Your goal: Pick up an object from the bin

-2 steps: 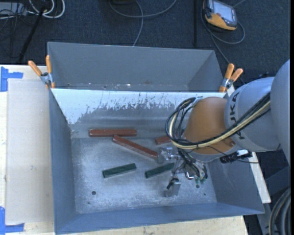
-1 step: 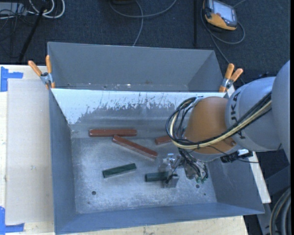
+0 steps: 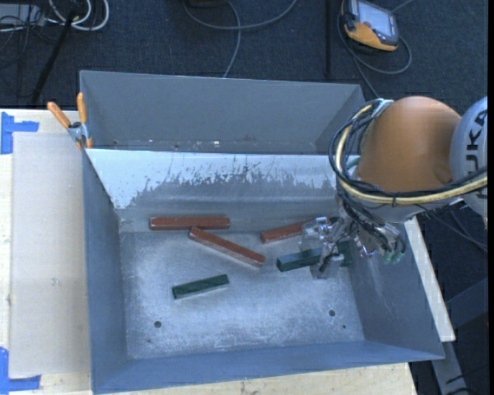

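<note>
Dark capitals run sideways on the arm's white casing (image 3: 475, 142), beyond the right edge of the bin (image 3: 222, 113). The letters "UKA" can be made out, and the word is cut short. The screen of the orange handheld device (image 3: 370, 21) beyond the bin's far right corner is too small to read.

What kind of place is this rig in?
Probably a robot-grasping lab: a grey metal bin with loose bars, the gripper low inside it, cables and a handheld unit on dark carpet behind.
</note>
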`<state>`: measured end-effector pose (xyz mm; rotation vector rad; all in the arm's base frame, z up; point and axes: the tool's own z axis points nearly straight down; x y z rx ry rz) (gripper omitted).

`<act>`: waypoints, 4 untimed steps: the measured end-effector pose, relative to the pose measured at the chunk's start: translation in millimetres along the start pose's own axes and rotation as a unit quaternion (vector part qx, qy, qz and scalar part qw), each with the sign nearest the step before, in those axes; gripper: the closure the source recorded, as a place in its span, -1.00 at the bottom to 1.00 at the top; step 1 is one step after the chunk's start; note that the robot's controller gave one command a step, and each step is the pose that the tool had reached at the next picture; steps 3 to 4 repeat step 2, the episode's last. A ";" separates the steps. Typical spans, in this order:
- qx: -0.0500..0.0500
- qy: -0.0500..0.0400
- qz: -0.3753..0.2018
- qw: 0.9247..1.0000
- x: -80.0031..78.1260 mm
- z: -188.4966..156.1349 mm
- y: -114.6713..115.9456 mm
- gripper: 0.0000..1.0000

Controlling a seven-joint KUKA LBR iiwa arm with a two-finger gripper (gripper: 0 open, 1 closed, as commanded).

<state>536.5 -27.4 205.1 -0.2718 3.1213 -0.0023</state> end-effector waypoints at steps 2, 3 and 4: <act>0.000 -0.001 -0.109 0.994 -25.1 -57.3 -34.5 1.00; 0.000 -0.001 -0.109 0.994 -25.1 -57.3 -34.5 1.00; 0.000 -0.001 -0.109 0.994 -25.1 -57.3 -34.5 1.00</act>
